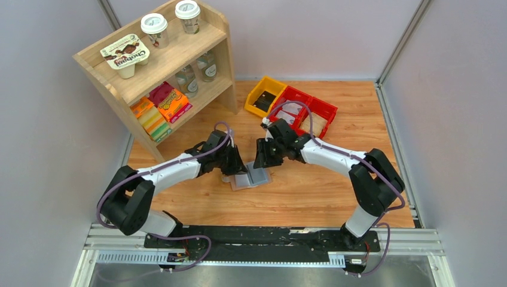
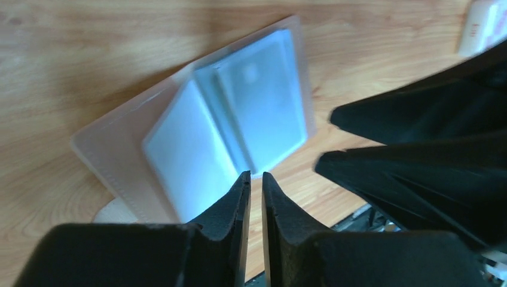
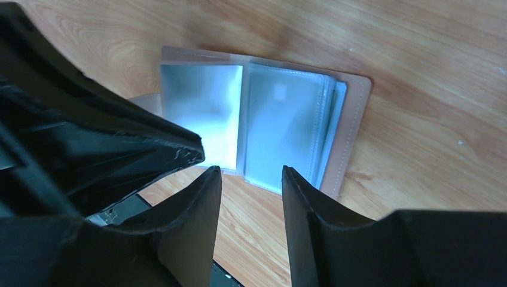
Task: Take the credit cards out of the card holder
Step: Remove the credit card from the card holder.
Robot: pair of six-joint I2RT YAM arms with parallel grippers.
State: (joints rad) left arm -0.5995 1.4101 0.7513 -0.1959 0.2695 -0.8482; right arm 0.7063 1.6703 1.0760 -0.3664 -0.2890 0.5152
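Note:
The card holder (image 1: 251, 177) lies open on the wooden table between my two grippers, a pale translucent cover with blue-grey clear sleeves. It also shows in the left wrist view (image 2: 179, 149) and in the right wrist view (image 3: 203, 101). A pale card (image 3: 281, 131) with a small square mark sits inside one sleeve, and it shows in the left wrist view too (image 2: 269, 101). No card lies outside the holder. My left gripper (image 1: 235, 169) (image 2: 256, 174) is shut and empty, its tips at the holder's near edge by the fold. My right gripper (image 1: 261, 164) (image 3: 251, 170) is open and empty just above the holder's edge.
A wooden shelf (image 1: 167, 66) with cups, jars and snack packs stands at the back left. A yellow bin (image 1: 265, 95) and red bins (image 1: 305, 113) sit at the back centre. Each arm crowds the other's wrist view: the right arm (image 2: 430, 167), the left arm (image 3: 78, 137).

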